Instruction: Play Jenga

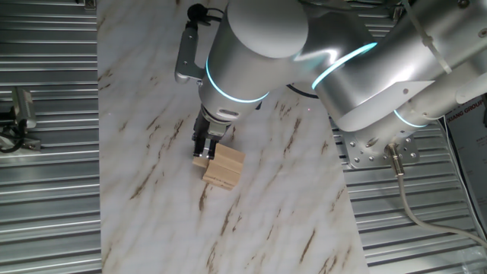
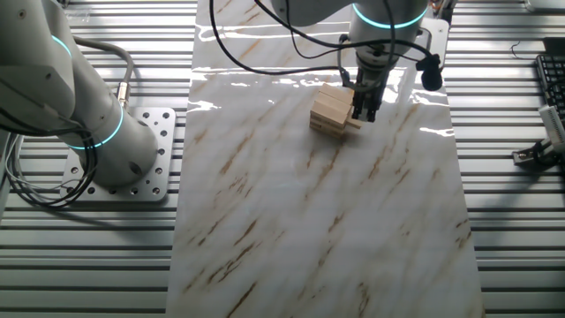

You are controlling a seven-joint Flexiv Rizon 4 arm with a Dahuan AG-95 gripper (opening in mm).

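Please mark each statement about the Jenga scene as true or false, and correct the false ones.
1. The Jenga stack stands on a marble-patterned tabletop. True.
2. The tool is far from the stack, at the table's edge. False: it is right beside the stack, at one block that sticks out.
3. The stack has collapsed into scattered blocks. False: it is still one compact pile.
4. The arm bears glowing cyan rings. True.
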